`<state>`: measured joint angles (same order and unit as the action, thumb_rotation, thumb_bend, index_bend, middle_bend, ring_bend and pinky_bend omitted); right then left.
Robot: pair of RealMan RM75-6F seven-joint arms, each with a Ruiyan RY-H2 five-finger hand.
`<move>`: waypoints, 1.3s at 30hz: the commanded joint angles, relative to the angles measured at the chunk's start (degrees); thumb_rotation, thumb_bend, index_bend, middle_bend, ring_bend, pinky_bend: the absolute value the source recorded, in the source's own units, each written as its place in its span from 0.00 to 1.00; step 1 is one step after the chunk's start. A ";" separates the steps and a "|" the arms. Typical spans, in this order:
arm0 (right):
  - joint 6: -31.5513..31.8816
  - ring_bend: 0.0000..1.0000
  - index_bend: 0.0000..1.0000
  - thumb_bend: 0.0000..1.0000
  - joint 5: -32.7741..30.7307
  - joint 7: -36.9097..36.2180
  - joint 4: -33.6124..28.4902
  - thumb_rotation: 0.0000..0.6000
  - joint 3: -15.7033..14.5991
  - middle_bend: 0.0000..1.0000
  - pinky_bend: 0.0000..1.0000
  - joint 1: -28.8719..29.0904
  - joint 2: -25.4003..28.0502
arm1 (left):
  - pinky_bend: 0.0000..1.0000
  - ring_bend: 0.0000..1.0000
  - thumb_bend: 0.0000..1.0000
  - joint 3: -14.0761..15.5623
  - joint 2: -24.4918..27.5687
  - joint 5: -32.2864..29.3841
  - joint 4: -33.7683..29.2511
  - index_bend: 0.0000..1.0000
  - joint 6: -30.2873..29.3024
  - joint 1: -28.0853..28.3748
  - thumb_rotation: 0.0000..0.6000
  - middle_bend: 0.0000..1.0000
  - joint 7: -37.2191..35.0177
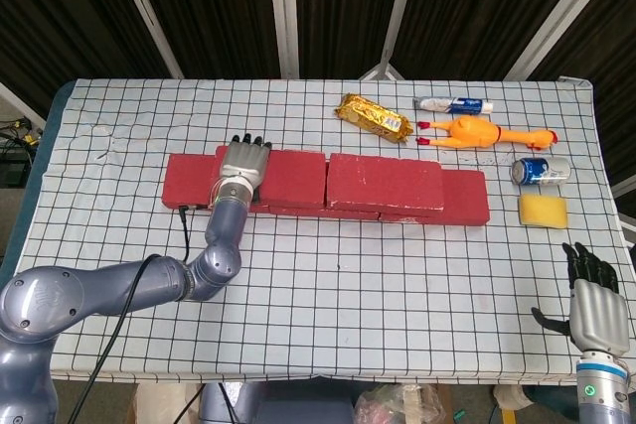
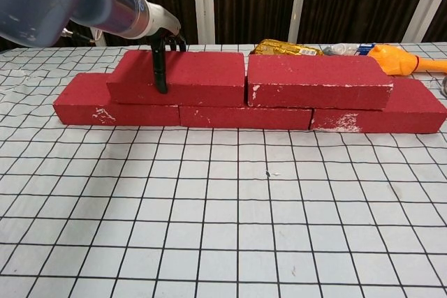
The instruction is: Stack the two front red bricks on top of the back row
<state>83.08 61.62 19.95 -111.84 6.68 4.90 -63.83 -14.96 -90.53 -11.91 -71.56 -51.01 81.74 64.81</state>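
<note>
- The worktop (image 1: 328,285) is wide and covered by a white cloth ruled with a black grid; the cloth shows light wrinkles at its far left corner.
- Behind the worktop runs a dark wall crossed by slanted pale metal bars (image 1: 283,7).
- The back row of red bricks (image 2: 244,115) lies flat on the cloth, rough and matt, with white scuffs on the front faces.
- Two more red bricks sit on top of that row: the left upper brick (image 2: 183,78) under the left hand, and the right upper brick (image 2: 318,80) just beside it, to the hand's right, their ends nearly touching.
- The left hand (image 1: 242,164) rests over the left upper brick, its dark fingers (image 2: 161,68) draped down the front face and over the far edge, not gripping it.
- The right hand (image 1: 594,305) hangs at the near right corner, well apart from the bricks, fingers spread and holding nothing.
- Far to the right of the left hand lie a rubber chicken (image 1: 482,133), a shiny gold snack packet (image 1: 373,117), a tube (image 1: 452,104), a blue can (image 1: 540,170) and a yellow sponge (image 1: 543,211).
</note>
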 commanded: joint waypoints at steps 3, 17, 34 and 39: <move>0.05 0.00 0.05 0.19 -0.16 0.12 -0.07 1.00 0.02 0.00 0.00 0.01 0.02 | 0.07 0.02 0.00 -0.26 -0.17 -0.04 0.02 0.12 -0.14 -0.03 1.00 0.03 0.40; 0.13 0.00 0.05 0.19 -0.32 0.12 -0.23 1.00 0.00 0.00 0.00 0.01 0.15 | 0.07 0.00 0.00 -1.51 -0.23 -1.03 -0.67 0.08 -0.74 -0.04 1.00 0.00 1.87; -0.39 0.00 0.05 0.19 -0.44 -0.52 -0.61 1.00 -0.15 0.00 0.00 0.02 0.72 | 0.08 0.00 0.00 -0.32 20.43 16.45 -27.26 0.06 -5.63 -12.52 1.00 0.02 -9.24; -0.29 0.00 0.05 0.19 0.03 -0.45 -0.77 1.00 -0.35 0.00 0.00 0.02 0.58 | 0.14 0.01 0.00 2.50 23.71 27.52 -30.82 0.20 -6.01 -19.34 1.00 0.14 -17.20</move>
<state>82.79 61.64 19.49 -112.60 6.35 4.92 -63.23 -14.78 -70.19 9.19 -98.89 -56.57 67.41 53.06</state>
